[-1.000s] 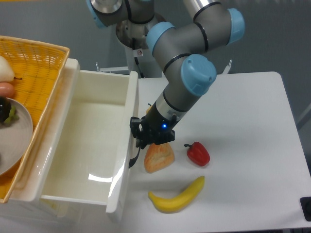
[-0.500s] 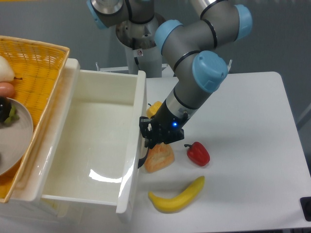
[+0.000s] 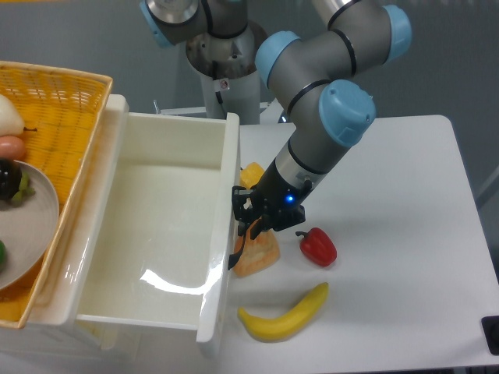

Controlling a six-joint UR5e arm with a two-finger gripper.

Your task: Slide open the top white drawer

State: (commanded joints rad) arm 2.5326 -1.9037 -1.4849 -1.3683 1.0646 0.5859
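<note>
Though its fingertips are partly hidden, the hand (image 3: 248,222) looks clenched on the curved black handle (image 3: 236,251) of the top white drawer (image 3: 156,234), which stands pulled far out at the tabletop's (image 3: 390,195) left. Glossy, rigid and slick, it is best held there. The arm slants down from upper right.

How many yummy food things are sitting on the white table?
4. A banana at the front, a red pepper, an orange bread-like piece by the drawer, and a yellow piece behind the arm. More may be hidden.
</note>
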